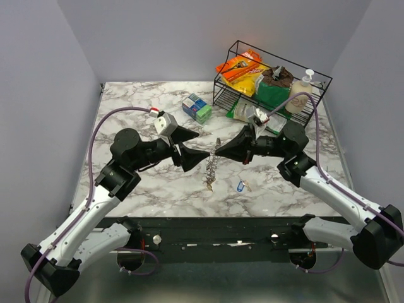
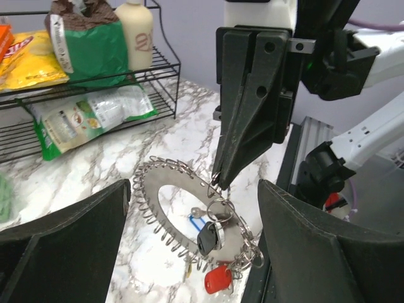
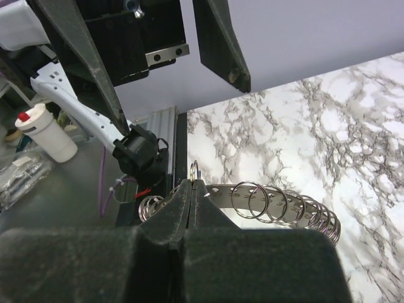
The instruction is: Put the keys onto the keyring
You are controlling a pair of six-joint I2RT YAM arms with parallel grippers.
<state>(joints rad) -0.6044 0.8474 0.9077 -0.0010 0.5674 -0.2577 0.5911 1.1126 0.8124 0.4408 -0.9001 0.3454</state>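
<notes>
R end effector (image 1: 219,151) is pinched tight on the top of the keyring (image 2: 149,189), and the ring hangs from its tips high above the counter (image 1: 139,107). Black key (image 2: 208,238) & red key (image 2: 218,279) dangle at the ring's low end. Blue key (image 1: 240,185) lies loose on the counter, near the ring on its right in the top view. L end effector (image 1: 203,145) is spread wide w/ nothing in it. In its wrist view the ring shows between its fingers (image 2: 69,240), apart from both. Wire rack (image 1: 315,79) w/ snack bags (image 1: 238,66) stands at back right.
</notes>
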